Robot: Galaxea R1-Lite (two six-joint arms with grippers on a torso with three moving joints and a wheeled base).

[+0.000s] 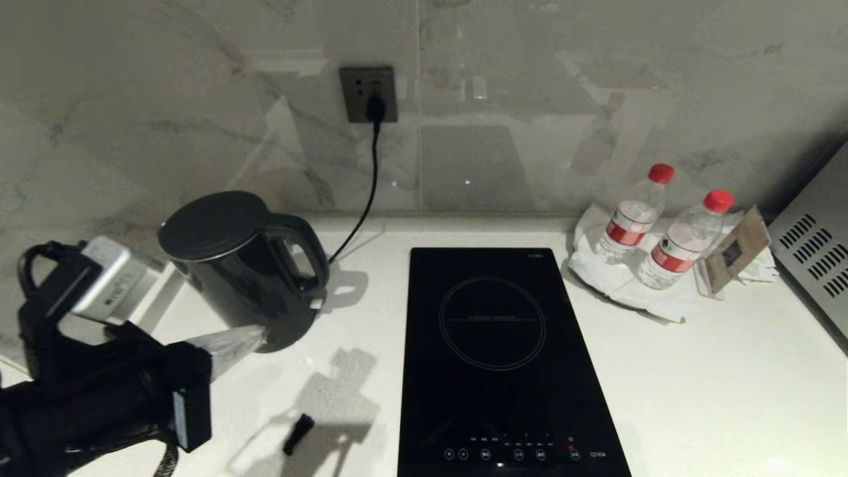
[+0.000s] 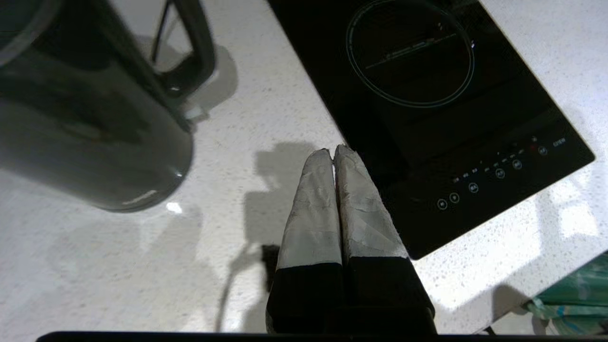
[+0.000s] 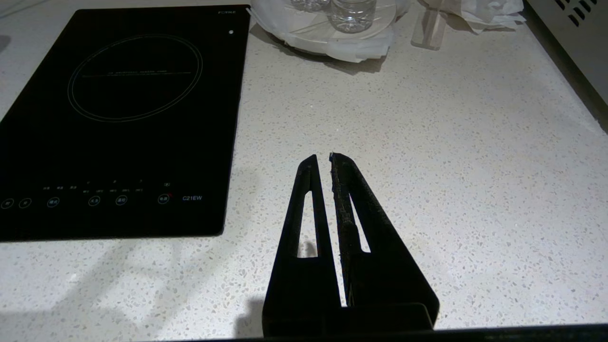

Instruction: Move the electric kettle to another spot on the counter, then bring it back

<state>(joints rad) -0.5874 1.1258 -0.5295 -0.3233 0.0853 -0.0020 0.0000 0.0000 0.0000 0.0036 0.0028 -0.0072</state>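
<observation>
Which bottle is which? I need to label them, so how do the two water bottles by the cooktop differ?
The left bottle stands farther back, nearer the wall; the right bottle stands nearer the front, beside a small card stand. Both are clear, red-capped and red-labelled, upright on white paper.

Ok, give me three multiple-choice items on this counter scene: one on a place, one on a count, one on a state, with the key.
1. Where does the electric kettle stand on the counter?
A. left of the cooktop
B. on the cooktop
C. beside the bottles

2. How many red-capped water bottles are there?
A. one
B. two
C. four

3. How is the left claw?
A. shut, empty
B. shut on the kettle's handle
C. wide open

Key: 1 A, the kettle sits left of the black glass. 2 B, two stand at the back right. 3 A, its taped fingers meet over bare counter.
</observation>
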